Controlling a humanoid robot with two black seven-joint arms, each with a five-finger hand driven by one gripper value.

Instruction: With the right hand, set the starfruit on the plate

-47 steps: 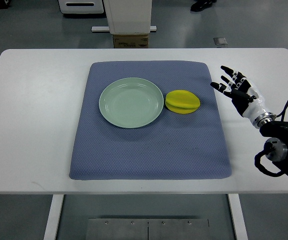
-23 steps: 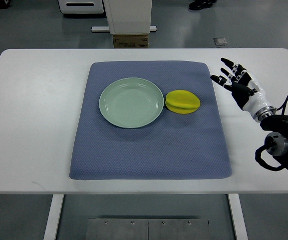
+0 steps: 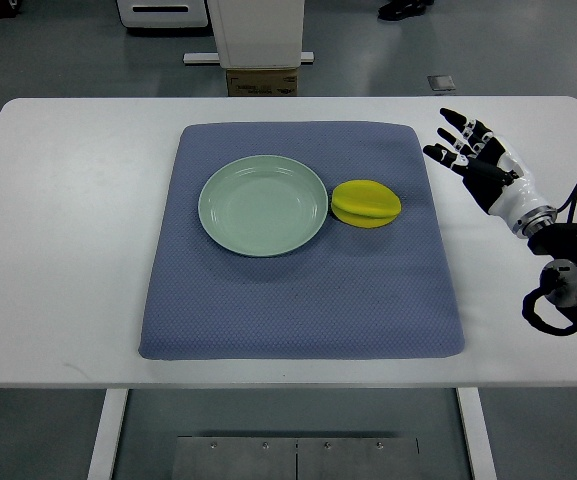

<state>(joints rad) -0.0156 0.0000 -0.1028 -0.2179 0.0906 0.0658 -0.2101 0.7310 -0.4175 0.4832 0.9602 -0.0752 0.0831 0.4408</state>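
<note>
While the right hand [image 3: 476,160], black-and-white with jointed fingers, hangs over the bare white table top [image 3: 68,230] just off the mat's right edge, its fingers [image 3: 455,135] are spread wide and hold nothing. Palm faces toward the mat, fingertips pointing up and left in the view. Its arm comes in from the right edge, with black cabling and a round joint near the wrist.

Left of the hand, well apart from the fingertips, the yellow ridged starfruit [image 3: 366,203] lies on the blue-grey quilted cloth mat [image 3: 298,300]. Nothing touches it from above. Farther left again, the pale green round ceramic plate [image 3: 263,205] sits on the same mat, with the starfruit just beside its right rim, seemingly touching or nearly so; can't tell which. Plate has nothing on it.

Beyond the table's far edge, away from the hand, a white pedestal [image 3: 258,30] with a brown box [image 3: 262,82] at its foot stands on the grey floor.
</note>
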